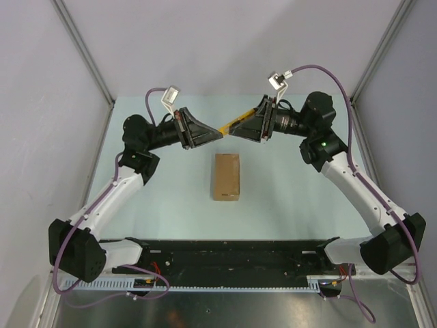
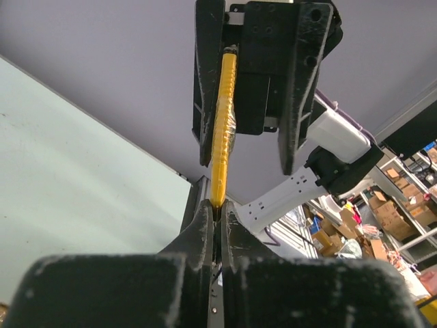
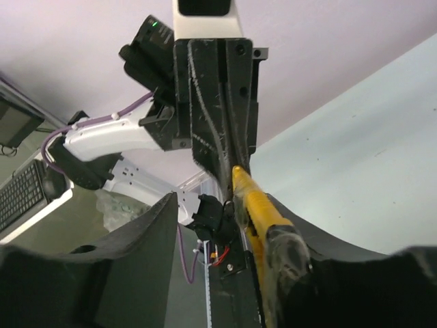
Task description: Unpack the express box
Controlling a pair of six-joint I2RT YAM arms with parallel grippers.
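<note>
Express box [image 1: 227, 176] lies flat and closed on the pale table [image 1: 287, 198], in the middle between the 2 arms and nearer their bases than the grippers are, with nothing touching it. Above the far side of the table the 2 grippers face each other, tip to tip, with a yellow utility knife [image 1: 235, 123] spanning them. The left gripper [image 2: 217, 217] is clenched on 1 end of the knife, its fingers [image 2: 198, 232] pinched tight around the narrow tip. The right gripper [image 3: 235, 273] has its jaws parted: the knife's body lies along 1 finger [image 3: 355, 273], and a clear gap separates it from the other finger [image 3: 136, 260].
</note>
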